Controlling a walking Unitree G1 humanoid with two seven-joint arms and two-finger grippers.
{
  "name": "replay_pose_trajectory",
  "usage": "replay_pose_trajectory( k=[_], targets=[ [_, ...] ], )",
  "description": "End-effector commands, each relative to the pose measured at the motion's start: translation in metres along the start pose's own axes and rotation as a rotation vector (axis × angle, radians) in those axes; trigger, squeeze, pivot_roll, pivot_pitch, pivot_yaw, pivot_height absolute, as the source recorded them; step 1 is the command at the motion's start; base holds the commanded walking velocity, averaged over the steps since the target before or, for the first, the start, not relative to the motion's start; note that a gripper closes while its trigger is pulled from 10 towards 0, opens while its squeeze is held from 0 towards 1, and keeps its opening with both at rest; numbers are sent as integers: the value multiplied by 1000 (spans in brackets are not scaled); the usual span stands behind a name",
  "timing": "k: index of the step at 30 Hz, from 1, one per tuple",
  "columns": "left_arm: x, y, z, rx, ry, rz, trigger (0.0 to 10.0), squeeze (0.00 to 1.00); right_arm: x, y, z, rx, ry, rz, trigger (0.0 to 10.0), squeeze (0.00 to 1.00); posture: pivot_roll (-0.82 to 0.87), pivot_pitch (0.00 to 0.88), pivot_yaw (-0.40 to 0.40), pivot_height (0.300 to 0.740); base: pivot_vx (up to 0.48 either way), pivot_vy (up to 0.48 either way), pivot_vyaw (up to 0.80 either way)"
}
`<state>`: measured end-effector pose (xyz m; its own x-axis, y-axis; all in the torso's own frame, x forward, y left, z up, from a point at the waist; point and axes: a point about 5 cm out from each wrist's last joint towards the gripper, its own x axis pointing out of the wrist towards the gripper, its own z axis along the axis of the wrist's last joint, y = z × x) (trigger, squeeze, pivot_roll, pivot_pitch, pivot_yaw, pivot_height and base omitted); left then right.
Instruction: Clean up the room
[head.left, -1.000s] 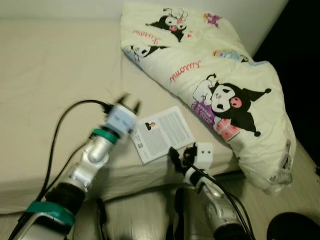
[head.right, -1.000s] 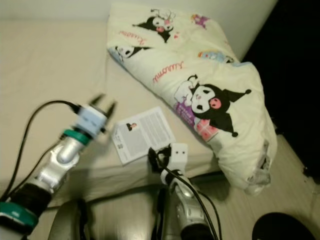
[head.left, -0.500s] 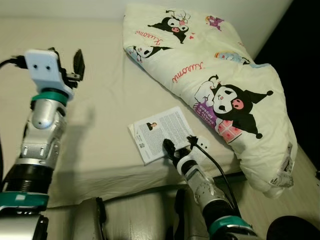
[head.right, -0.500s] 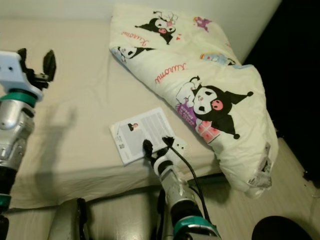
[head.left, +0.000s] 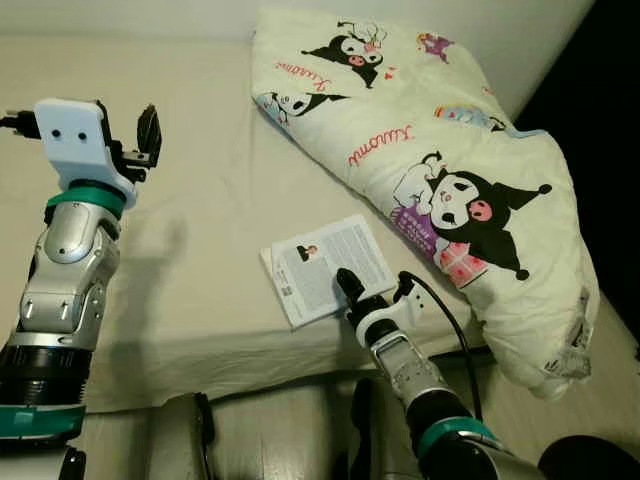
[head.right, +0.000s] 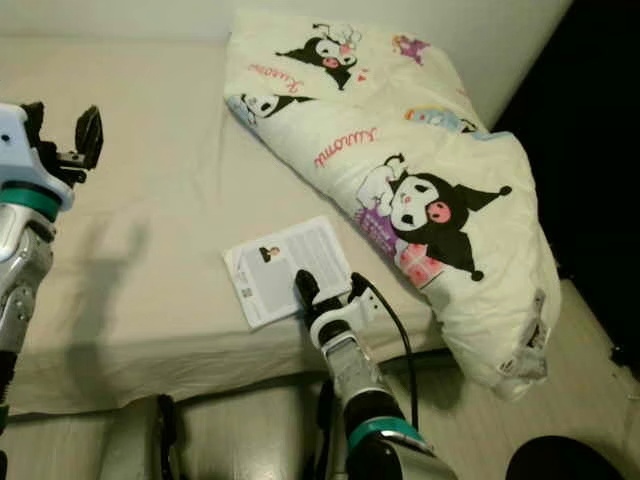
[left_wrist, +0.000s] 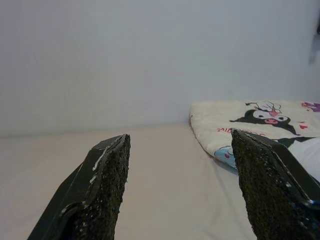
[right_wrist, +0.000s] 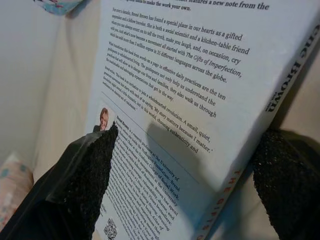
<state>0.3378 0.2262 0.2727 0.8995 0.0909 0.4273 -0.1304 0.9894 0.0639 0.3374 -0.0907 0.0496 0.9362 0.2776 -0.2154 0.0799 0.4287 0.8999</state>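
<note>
where it lies, book (head.left: 325, 267) angles toward pillow (head.left: 440, 160).

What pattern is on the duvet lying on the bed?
Cream duvet printed with black-and-white cartoon characters, pink script lettering and small pastel motifs; clearest in the left eye view.

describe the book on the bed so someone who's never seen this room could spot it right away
Start at the beige bed and find the big cream cartoon-print duvet heaped on its right side. Just left of the duvet's lower end, near the bed's front edge, lies the book, with the right hand at its corner. It is the flat white rectangle of small printed text.
</note>
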Motion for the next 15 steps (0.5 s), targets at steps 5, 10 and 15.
replay_pose_trajectory(
  k=[5,10,15],
  targets=[
    [-5,5,3,17,26,-5,10000,0,-6,-1,-46,190,134,40,3882,0,246,193,-13,551,0,0,0],
    [-7,5,7,22,29,-8,10000,0,0,15,-46,238,128,120,0,0,274,193,-18,551,0,0,0],
    [-8,6,12,28,23,-5,10000,0,4,22,-48,260,122,129,0,0,310,193,-27,551,0,0,0]
  ],
)
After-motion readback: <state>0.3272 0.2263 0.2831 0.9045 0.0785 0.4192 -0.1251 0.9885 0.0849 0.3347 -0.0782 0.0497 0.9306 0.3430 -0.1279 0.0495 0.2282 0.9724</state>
